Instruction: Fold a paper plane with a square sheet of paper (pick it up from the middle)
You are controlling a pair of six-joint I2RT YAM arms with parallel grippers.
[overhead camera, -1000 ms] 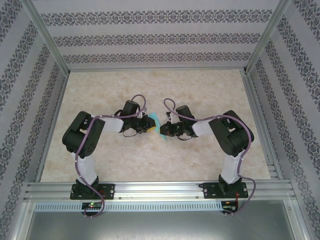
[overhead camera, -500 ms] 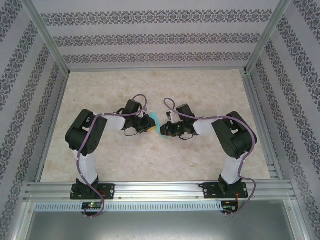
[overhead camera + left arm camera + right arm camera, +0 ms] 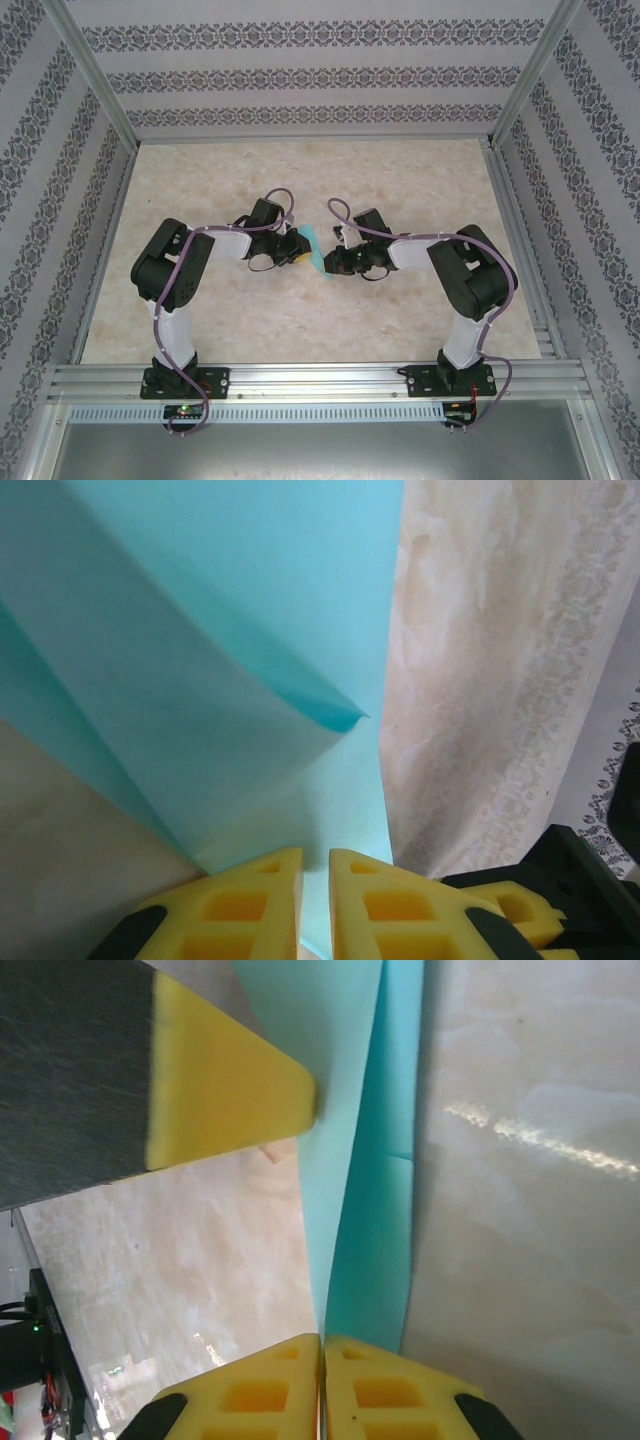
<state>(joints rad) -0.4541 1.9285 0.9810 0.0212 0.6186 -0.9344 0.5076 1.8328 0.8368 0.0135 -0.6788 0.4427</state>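
Observation:
The turquoise square sheet of paper (image 3: 316,250) is folded into layers and resting on the table at mid-table, between the two grippers. My left gripper (image 3: 298,248) comes at it from the left. In the left wrist view its yellow jaws (image 3: 316,865) stand nearly together with a small gap between them. My right gripper (image 3: 331,262) meets the sheet from the right. Its jaws (image 3: 322,1345) are pressed shut on the folded edge of the paper (image 3: 365,1160). A yellow left fingertip (image 3: 230,1090) touches the sheet higher up. Whether the sheet has a paper plane's shape I cannot tell.
The marbled beige tabletop (image 3: 300,180) spreads around the arms. Patterned walls (image 3: 300,75) and aluminium frame rails (image 3: 515,240) close in the back and sides. The arm bases sit on the front rail (image 3: 320,380).
Both grippers stay at the paper in the middle. The left arm's elbow has shifted slightly to the right, and the right arm's elbow has leaned a little right.

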